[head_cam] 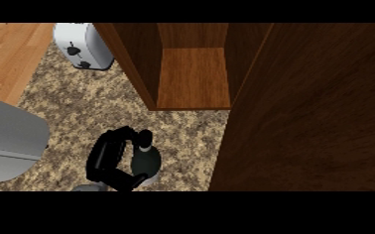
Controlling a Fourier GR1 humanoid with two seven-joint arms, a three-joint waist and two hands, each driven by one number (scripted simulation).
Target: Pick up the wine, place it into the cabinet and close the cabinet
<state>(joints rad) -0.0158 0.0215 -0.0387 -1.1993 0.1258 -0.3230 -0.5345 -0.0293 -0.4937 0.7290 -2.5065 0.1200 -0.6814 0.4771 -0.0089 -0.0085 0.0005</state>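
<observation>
I have a single view, from the head, looking steeply down onto the countertop (66, 109). It sits close: the open cabinet (194, 79) fills the upper middle, its door (307, 119) blocks the whole right side, and the toaster (82, 44) is at top left. The grey shape (18, 139) at the left edge is an object standing on the countertop.

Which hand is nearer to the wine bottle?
Left. The left hand curls round the wine bottle from its left side. The right hand is out of view.
</observation>
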